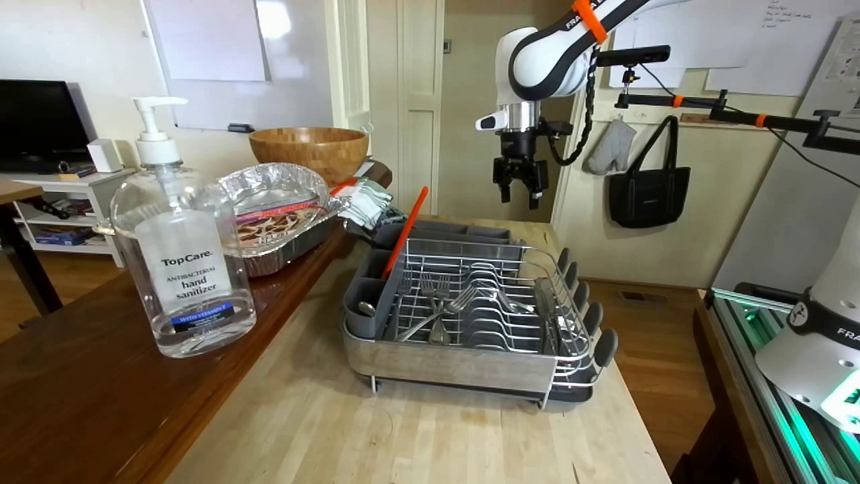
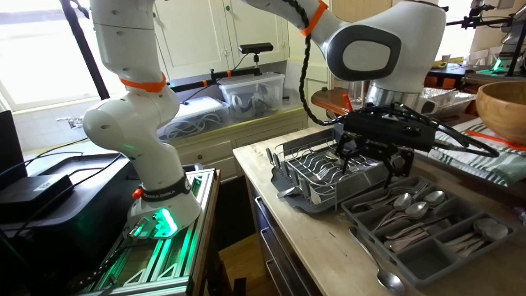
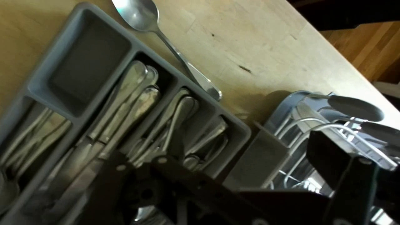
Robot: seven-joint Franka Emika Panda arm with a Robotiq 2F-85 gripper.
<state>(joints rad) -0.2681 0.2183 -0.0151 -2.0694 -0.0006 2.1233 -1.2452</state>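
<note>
"Jaws first: how do they stand?"

"Spread wide, pinching nothing. They point down, hanging well above the counter (image 1: 396, 444) near the tray (image 3: 90, 59) and the rack (image 1: 450, 365), touching neither as far as I can see."

"Where does the tray sit?"

"On the counter, just beside the rack."

"What would a clean drop from there ask for?"

"Room, I'd say. The rack's wall rises close to the tray's end, so I'd edge clear of it, then come down straight and slow."

"And inside the tray?"

"There, knives (image 3: 126, 109) lie heaped in one long slot, with other cutlery (image 3: 181, 114) packed in the slots around it. Gripping there would probably want the jaws turned across a single handle and narrowed first, so they don't strike the dividers."

"The loose spoon (image 3: 137, 15)?"

"It lies on the counter along the tray's outer side. Easier to straddle, I think, though smooth enough to slide if nudged."

"Farther out?"

"A towel (image 2: 485, 164) and a bowl (image 2: 503, 111), past the tray, neither likely to get in the way."
</note>
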